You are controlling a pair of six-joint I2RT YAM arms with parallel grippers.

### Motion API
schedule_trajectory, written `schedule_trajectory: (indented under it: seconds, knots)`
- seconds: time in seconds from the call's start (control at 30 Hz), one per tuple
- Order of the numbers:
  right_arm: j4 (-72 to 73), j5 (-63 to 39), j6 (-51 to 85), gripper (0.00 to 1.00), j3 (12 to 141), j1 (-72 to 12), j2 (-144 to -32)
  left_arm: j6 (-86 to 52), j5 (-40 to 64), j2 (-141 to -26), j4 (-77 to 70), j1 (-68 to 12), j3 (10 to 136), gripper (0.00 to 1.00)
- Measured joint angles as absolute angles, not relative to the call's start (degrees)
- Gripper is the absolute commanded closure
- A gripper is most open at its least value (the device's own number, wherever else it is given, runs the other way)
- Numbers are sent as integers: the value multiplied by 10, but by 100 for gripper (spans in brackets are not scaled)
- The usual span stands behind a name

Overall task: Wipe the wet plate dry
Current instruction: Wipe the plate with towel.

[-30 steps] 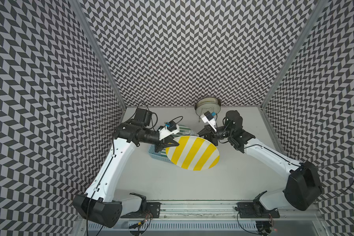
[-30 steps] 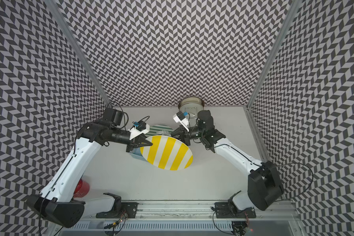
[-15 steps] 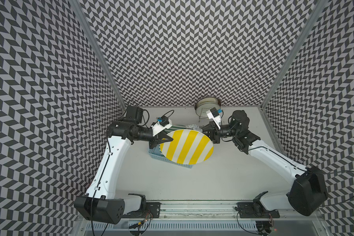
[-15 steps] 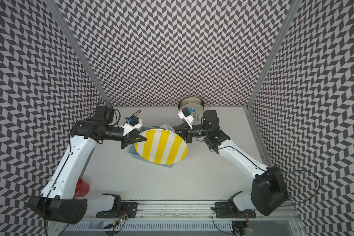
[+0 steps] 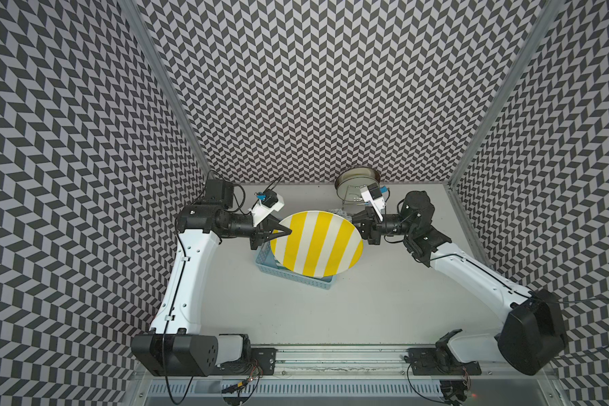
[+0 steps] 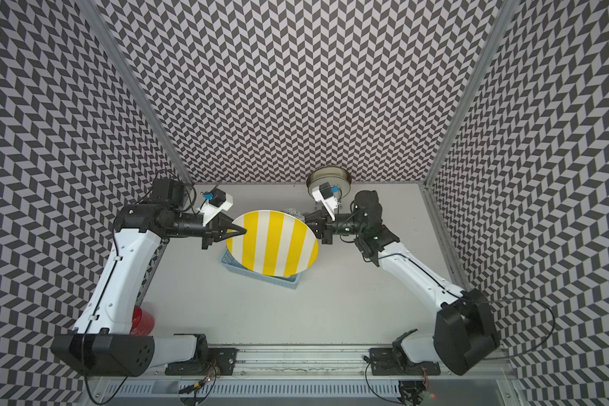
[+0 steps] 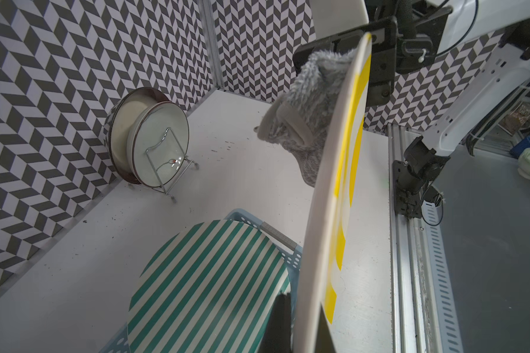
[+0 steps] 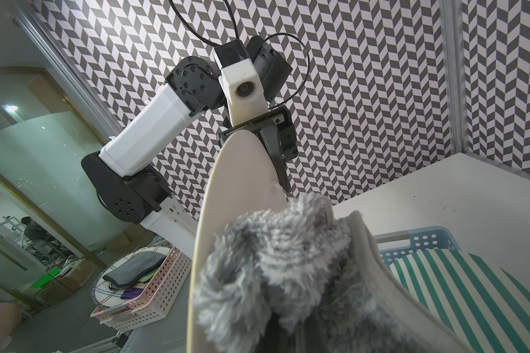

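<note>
Mostly the striped plate (image 5: 316,244) hides the grey cloth (image 5: 339,212).

Smooth, faintly glossy face on yellow-striped plate (image 5: 316,242); underside plain cream, matt. Grey cloth (image 7: 311,101): shaggy plush pile, smoother flat hem band. Pale blue basket (image 5: 297,278): perforated plastic. Plate rack (image 7: 166,162): shiny bent metal wire. Off-white worktop (image 5: 366,309): matt, dotted with dark specks.

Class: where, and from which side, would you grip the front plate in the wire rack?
Likely its upper rim, from above: the front plate stands on edge, the wire rack blocks its lower half, and a larger dish leans behind.
</note>
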State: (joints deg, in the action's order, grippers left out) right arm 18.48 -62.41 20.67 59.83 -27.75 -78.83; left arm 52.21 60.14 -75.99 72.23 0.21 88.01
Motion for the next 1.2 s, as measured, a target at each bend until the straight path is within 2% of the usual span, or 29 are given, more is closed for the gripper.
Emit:
schedule_trajectory:
  seconds: [0.2,0.57,0.77,1.0,1.2]
  knots:
    - [193,-620,213,100,591,-274,-788,452,644,-759,678,15,877,100]
    - [184,-615,232,100,574,-274,-788,236,693,-721,465,25,784,100]
    - [201,-607,256,100,563,-262,-786,190,703,-720,411,27,776,100]
    - [285,-609,335,100,516,-227,-780,173,701,-721,382,39,766,100]
    - [327,-608,371,100,505,-223,-780,85,713,-715,310,41,725,100]
